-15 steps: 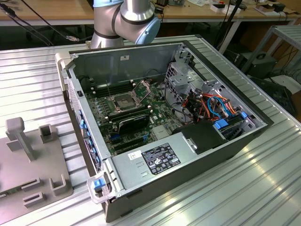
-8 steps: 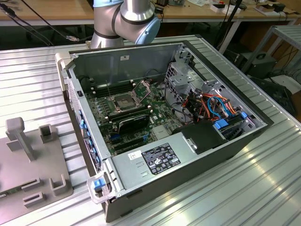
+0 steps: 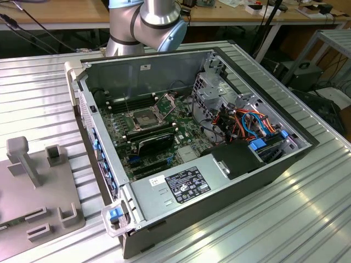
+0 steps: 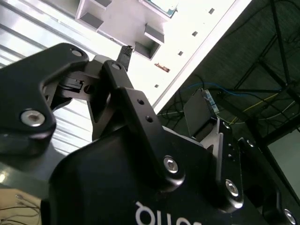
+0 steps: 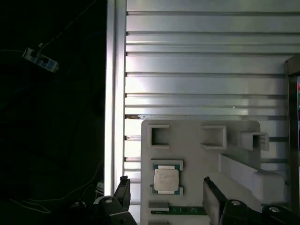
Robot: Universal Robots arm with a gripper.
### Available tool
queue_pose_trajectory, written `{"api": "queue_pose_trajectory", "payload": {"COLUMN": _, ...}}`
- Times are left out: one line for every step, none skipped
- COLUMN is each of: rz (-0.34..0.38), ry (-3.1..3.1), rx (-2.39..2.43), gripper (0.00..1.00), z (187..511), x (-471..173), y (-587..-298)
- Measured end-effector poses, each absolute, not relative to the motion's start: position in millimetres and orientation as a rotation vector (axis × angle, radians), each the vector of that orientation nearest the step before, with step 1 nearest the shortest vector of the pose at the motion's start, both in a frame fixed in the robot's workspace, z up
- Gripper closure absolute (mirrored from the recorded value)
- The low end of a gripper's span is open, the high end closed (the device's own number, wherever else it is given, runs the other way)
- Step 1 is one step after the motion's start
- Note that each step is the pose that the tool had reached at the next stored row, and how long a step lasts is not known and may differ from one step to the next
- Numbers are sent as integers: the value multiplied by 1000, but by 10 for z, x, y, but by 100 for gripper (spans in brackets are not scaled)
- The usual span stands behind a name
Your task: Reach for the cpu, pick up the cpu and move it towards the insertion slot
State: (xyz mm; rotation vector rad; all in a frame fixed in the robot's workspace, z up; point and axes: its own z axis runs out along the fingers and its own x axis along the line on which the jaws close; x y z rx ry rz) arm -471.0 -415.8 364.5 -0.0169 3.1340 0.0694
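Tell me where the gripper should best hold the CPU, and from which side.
Take the CPU by two opposite edges, coming from straight above. It lies flat, lid up, in a recess of the grey holder, so likely only its edges are free. The open gripper straddles it in the first wrist view.

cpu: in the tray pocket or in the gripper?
In the pocket: cpu lies flat in the grey tray; gripper open, holding nothing.

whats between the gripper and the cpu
Nothing. In the first wrist view the open gripper frames the cpu, and the stretch between shows just the bare grey holder plate the cpu sits in.
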Motion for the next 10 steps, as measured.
{"api": "queue_pose_trajectory", "payload": {"rz": 70, "ry": 3134, "rx": -17, "gripper": 28, "z": 3642, "x": -4709, "y": -4158}}
{"api": "queue_pose_trajectory", "payload": {"rz": 70, "ry": 3134, "rx": -17, "gripper": 28, "z": 3631, "x": -4710, "y": -4158}}
{"api": "queue_pose_trajectory", "payload": {"rz": 70, "ry": 3134, "rx": -17, "gripper": 28, "z": 3619, "x": -4710, "y": -4158}}
{"api": "queue_pose_trajectory", "payload": {"rz": 70, "ry": 3134, "rx": -17, "gripper": 28, "z": 3605, "x": -4710, "y": -4158}}
{"api": "queue_pose_trajectory", "payload": {"rz": 69, "ry": 3134, "rx": -18, "gripper": 28, "z": 3580, "x": -4710, "y": -4158}}
{"api": "queue_pose_trajectory", "payload": {"rz": 69, "ry": 3134, "rx": -18, "gripper": 28, "z": 3564, "x": -4710, "y": -4158}}
{"api": "queue_pose_trajectory", "payload": {"rz": 69, "ry": 3134, "rx": -19, "gripper": 28, "z": 3544, "x": -4711, "y": -4159}}
{"api": "queue_pose_trajectory", "payload": {"rz": 70, "ry": 3134, "rx": -19, "gripper": 28, "z": 3522, "x": -4711, "y": -4159}}
{"api": "queue_pose_trajectory", "payload": {"rz": 70, "ry": 3134, "rx": -19, "gripper": 28, "z": 3505, "x": -4711, "y": -4161}}
{"api": "queue_pose_trajectory", "payload": {"rz": 69, "ry": 3134, "rx": -19, "gripper": 28, "z": 3486, "x": -4710, "y": -4163}}
